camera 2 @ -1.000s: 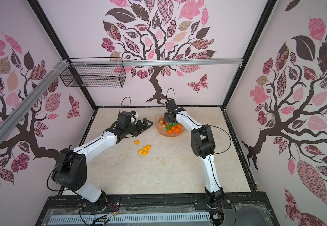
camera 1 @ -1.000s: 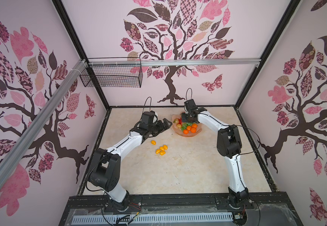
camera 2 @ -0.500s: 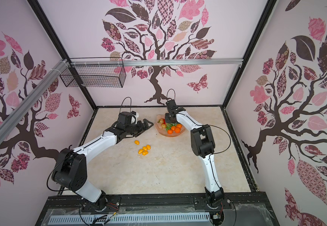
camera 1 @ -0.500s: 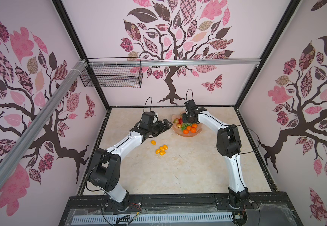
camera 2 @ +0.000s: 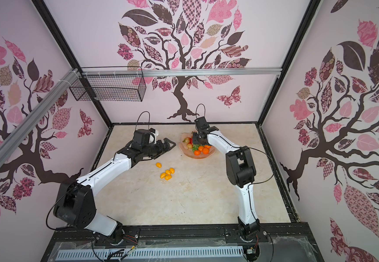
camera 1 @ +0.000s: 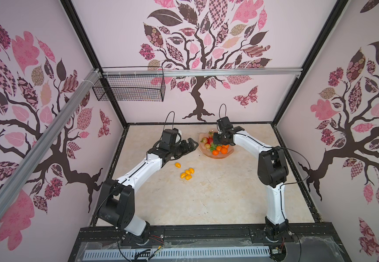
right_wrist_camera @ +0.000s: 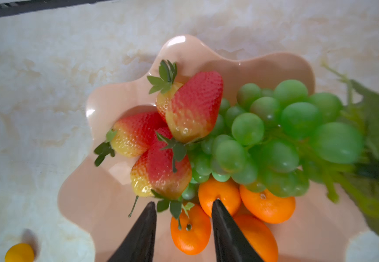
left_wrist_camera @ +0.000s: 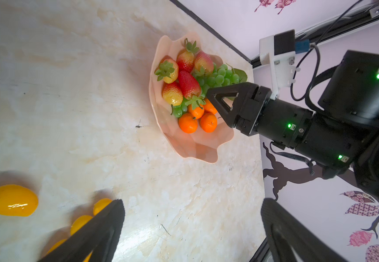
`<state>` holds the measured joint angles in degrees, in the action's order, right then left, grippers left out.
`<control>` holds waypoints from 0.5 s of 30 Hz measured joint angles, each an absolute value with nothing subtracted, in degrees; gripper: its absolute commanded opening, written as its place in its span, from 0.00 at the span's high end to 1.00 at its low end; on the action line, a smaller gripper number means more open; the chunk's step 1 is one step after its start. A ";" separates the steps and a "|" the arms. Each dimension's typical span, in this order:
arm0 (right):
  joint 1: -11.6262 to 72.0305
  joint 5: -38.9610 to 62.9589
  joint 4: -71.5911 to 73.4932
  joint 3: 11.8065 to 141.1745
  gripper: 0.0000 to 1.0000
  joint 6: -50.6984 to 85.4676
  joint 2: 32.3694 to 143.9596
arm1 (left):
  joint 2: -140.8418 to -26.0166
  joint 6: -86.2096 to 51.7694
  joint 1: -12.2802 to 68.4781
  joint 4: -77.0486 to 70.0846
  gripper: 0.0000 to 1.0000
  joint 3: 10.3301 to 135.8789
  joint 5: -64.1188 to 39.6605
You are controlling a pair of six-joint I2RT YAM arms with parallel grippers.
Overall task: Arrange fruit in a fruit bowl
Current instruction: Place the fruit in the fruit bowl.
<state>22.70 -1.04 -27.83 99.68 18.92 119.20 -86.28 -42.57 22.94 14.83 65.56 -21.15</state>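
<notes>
While the strawberries (right_wrist_camera: 193,106), the tangerines (right_wrist_camera: 190,229) and the grape bunch (right_wrist_camera: 274,140) are already sitting in the fruit bowl (camera 1: 216,157), five small yellow-orange tomatoes (camera 1: 187,173) are lying out on the table (camera 1: 206,199). The task is therefore looking well over half done, with those five left to bring in. Four of them are huddling together, and a lone tomato (camera 1: 177,165) is lying just apart, on the left arm's side.

The right hand (right_wrist_camera: 184,203) is hanging low over the tangerine side of the bowl, its fingers standing apart and clamping nothing. In the right wrist view a tangerine and a strawberry's green cap are showing through the gap. The tomatoes are lying well apart from this hand, out past the bowl's rim.

The left hand (camera 1: 191,144) is hovering above the table just beside the bowl, its fingers spread wide and holding nothing, with the tomatoes lying near it. By that, the left hand is looking better placed for the next pick.
</notes>
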 measured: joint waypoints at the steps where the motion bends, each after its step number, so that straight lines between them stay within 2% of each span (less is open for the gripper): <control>1: 22.70 -0.95 -26.79 97.76 0.52 19.11 117.14 | -85.12 -42.17 22.94 15.40 0.02 65.56 -20.71; 8: 23.44 -0.86 -20.36 86.50 0.51 18.94 105.38 | -76.73 -40.07 22.94 18.65 0.02 64.40 -16.82; 15: 27.44 -3.03 -17.96 80.38 0.51 16.62 100.49 | -68.90 -38.94 22.87 22.13 0.02 58.35 -14.66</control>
